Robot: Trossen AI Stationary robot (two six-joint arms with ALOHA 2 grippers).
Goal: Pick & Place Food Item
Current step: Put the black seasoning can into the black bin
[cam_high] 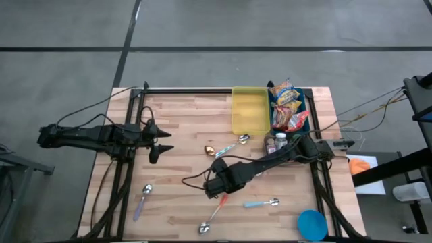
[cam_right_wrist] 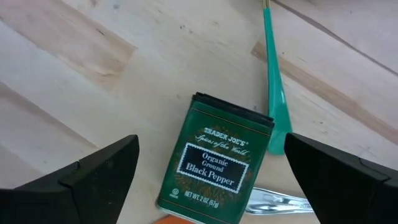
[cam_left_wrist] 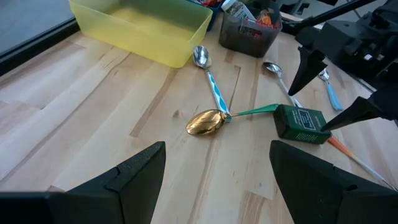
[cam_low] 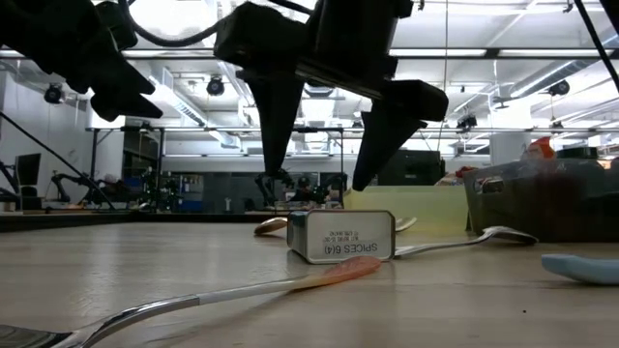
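A green black-pepper tin point(cam_right_wrist: 214, 158) lies flat on its broad side on the wooden table point(cam_high: 182, 128), near the middle; its silver base point(cam_low: 340, 236) faces the low view. My right gripper point(cam_low: 329, 145) hangs just above it, pointing steeply down and open. One finger stands on each side of the tin and neither touches it. In the left wrist view both the tin point(cam_left_wrist: 301, 123) and the right gripper point(cam_left_wrist: 329, 93) show. My left gripper point(cam_high: 162, 140) waits open near the table's left side, with nothing between its fingers.
A teal spoon handle point(cam_right_wrist: 273, 93) lies against the tin, and an orange-handled spoon point(cam_low: 329, 275) lies at its near side. A gold spoon point(cam_left_wrist: 207, 122) lies beside them. At the back stand a yellow bin point(cam_high: 250, 110) and a snack bin point(cam_high: 289, 108). A blue lid point(cam_high: 312, 224) lies front right.
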